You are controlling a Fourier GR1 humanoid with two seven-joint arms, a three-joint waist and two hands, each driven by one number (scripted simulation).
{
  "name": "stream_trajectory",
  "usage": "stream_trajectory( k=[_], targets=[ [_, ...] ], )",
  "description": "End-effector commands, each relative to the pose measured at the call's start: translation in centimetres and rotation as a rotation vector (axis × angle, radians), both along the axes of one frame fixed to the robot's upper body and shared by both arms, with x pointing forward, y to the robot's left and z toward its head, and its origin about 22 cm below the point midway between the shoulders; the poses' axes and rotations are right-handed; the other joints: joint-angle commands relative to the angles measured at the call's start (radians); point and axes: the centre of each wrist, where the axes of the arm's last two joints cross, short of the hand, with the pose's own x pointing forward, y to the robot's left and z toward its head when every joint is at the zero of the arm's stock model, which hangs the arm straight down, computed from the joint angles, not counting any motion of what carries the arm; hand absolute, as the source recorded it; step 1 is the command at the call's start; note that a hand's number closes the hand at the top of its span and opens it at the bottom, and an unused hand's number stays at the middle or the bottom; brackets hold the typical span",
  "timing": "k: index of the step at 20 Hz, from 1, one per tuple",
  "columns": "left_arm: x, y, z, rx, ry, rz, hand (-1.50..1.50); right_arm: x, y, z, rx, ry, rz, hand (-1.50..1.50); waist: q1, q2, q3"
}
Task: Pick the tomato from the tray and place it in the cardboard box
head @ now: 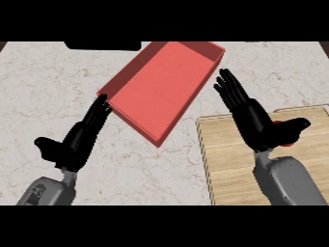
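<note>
Broadly, the counter (24, 96) bears a red box (163, 87) left of the right hand (256, 128) and a wooden tray (231, 164) beneath it. It and the left hand (78, 140) spread straight fingers; the tomato (288, 143) peeks under the right thumb.

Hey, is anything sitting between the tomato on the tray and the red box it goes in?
No loose thing. The tomato shows only partly, behind the open right hand over the tray. Between it and the red box lie only bare tray and counter, plus that hand itself.
</note>
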Motion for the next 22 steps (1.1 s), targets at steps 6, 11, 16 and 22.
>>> stream_trajectory(
  k=[6, 11, 16, 22],
  targets=[
    [-1.2, 15.2, 1.7, 0.558, 0.04, 0.489, 0.0, -1.5, -12.5, 1.4, -0.375, -0.112, -0.419, -1.5, -0.033, -0.02, 0.036],
    [-2.1, 15.6, 0.9, 0.591, 0.098, 0.509, 0.0, -5.1, -18.7, -1.3, -1.013, -0.155, -0.405, -1.5, -0.03, -0.012, 0.037],
    [-2.0, 15.4, 1.4, 0.593, 0.101, 0.497, 0.0, -8.9, -21.2, -3.0, -0.704, -0.329, -0.38, -1.5, -0.013, -0.011, 0.034],
    [-1.0, 14.2, 1.8, 0.598, 0.09, 0.495, 0.0, -7.5, -25.7, 1.7, -1.047, -0.371, -0.378, -1.5, 0.0, -0.008, 0.033]
  ],
)
